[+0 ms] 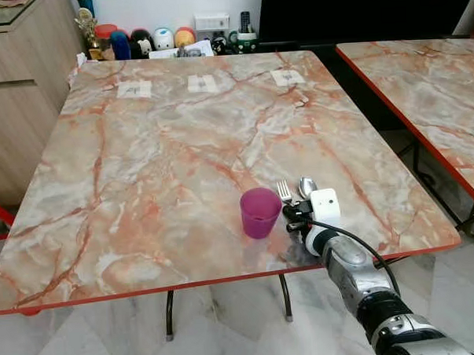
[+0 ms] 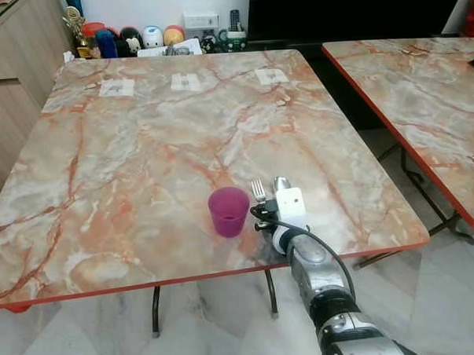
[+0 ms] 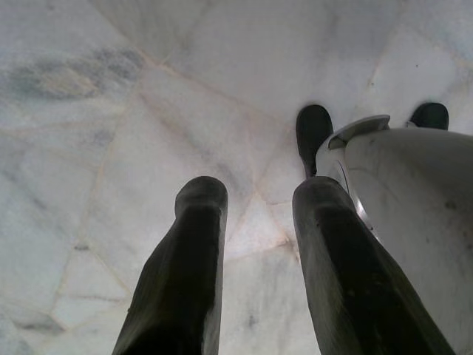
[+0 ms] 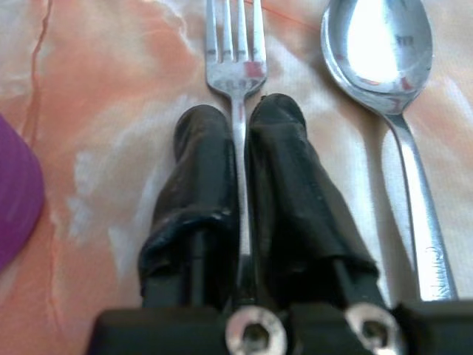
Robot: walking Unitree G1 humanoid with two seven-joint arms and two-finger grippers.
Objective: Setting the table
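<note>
Pink-and-cream marbled table [image 1: 165, 149] with a red edge, standing on thin dark metal legs [image 1: 170, 314]. Second, matching table [image 1: 429, 82] just to the right, across a narrow gap. Pale marble-tiled floor [image 1: 227, 319] below. Wooden cabinet [image 1: 20, 77] at left. White wall [image 1: 167, 7] behind, with small colourful figurines [image 1: 148, 40] along it. Dark screen [image 1: 356, 11] beyond the far edge.

Right gripper [image 4: 238, 122] low, fingers [image 4: 203, 170] pinched together — left gripper [image 3: 255, 196] hangs, fingers apart.
</note>
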